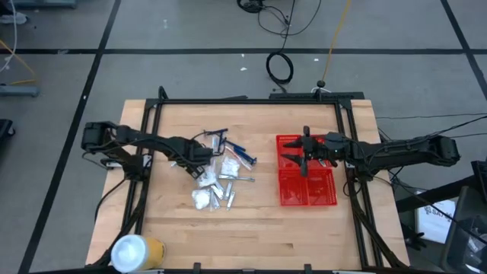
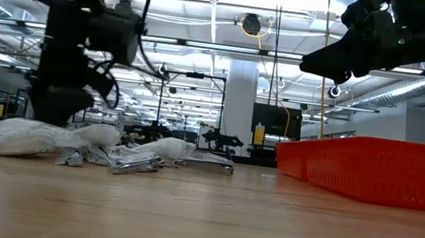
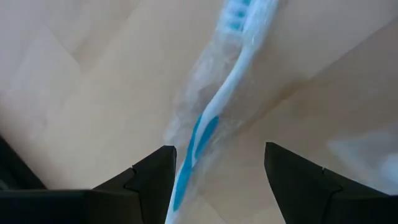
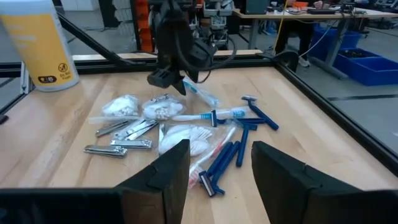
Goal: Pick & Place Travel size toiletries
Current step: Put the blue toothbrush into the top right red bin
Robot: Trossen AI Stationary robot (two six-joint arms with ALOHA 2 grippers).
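The travel size toiletries (image 1: pixel 221 173) lie in a loose pile at the table's middle: blue razors (image 4: pixel 231 154), white packets (image 4: pixel 122 107), silver clippers (image 4: pixel 124 134) and a blue-and-white toothbrush (image 3: pixel 217 112) in a clear wrapper. My left gripper (image 3: pixel 217 152) points down over the pile's left edge (image 1: pixel 204 157). It is open, with one finger on each side of the wrapped toothbrush, which lies flat on the wood. My right gripper (image 4: pixel 221 149) hangs open and level above the red basket (image 1: pixel 283 192), with nothing between its fingers.
The red basket (image 2: pixel 385 169) with four compartments stands at the table's right side. A large white-and-yellow roll (image 1: pixel 137 251) stands at the near left corner. A black frame (image 1: pixel 251 101) runs around the table. Bare wood lies near the front edge.
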